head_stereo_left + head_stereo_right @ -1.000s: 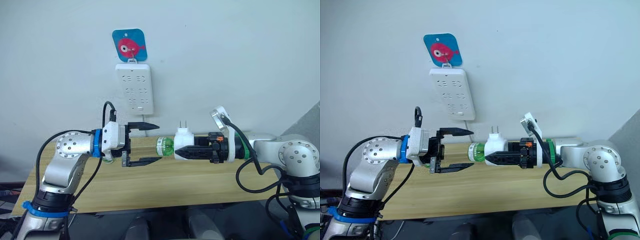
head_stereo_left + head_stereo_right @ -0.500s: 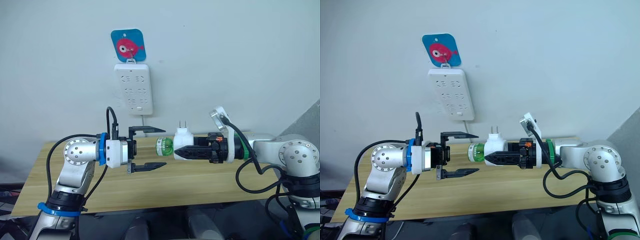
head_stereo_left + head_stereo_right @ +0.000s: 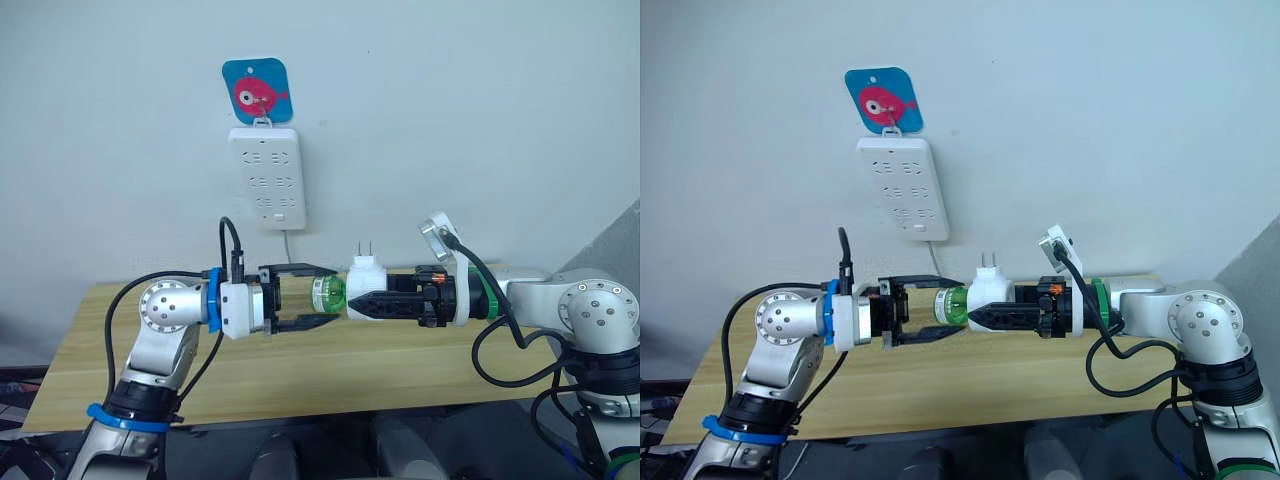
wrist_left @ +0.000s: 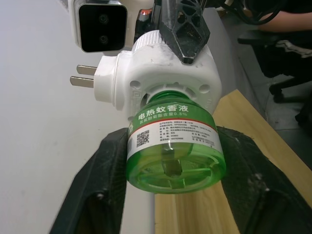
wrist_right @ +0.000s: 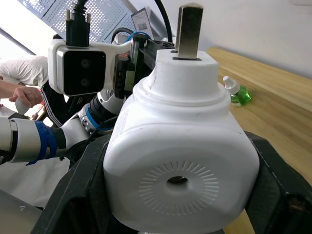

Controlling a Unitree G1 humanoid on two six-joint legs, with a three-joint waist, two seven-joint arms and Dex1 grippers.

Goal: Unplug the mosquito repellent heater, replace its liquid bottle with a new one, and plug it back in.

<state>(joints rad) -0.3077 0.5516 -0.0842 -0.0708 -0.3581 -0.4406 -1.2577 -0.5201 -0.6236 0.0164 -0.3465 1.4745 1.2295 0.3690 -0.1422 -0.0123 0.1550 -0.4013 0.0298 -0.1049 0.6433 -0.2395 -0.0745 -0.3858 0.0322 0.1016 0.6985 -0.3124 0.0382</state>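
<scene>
Left gripper (image 3: 322, 297): advanced since the earlier frame; its fingers, spread, now flank the green liquid bottle (image 4: 171, 141), not yet clamped. Mosquito repellent heater (image 3: 367, 286): unplugged, clenched between right gripper (image 3: 352, 304) fingers, prongs up. Bottle removal appears imminent.

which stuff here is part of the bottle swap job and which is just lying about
Part of the job:
- heater, unplugged, gripped by the right claw
- green bottle screwed into it, between the open left claw's fingers
- power strip on the wall, for plugging back in
- second green bottle standing on the table

Just lying about:
- fish hook plate above the strip
</scene>
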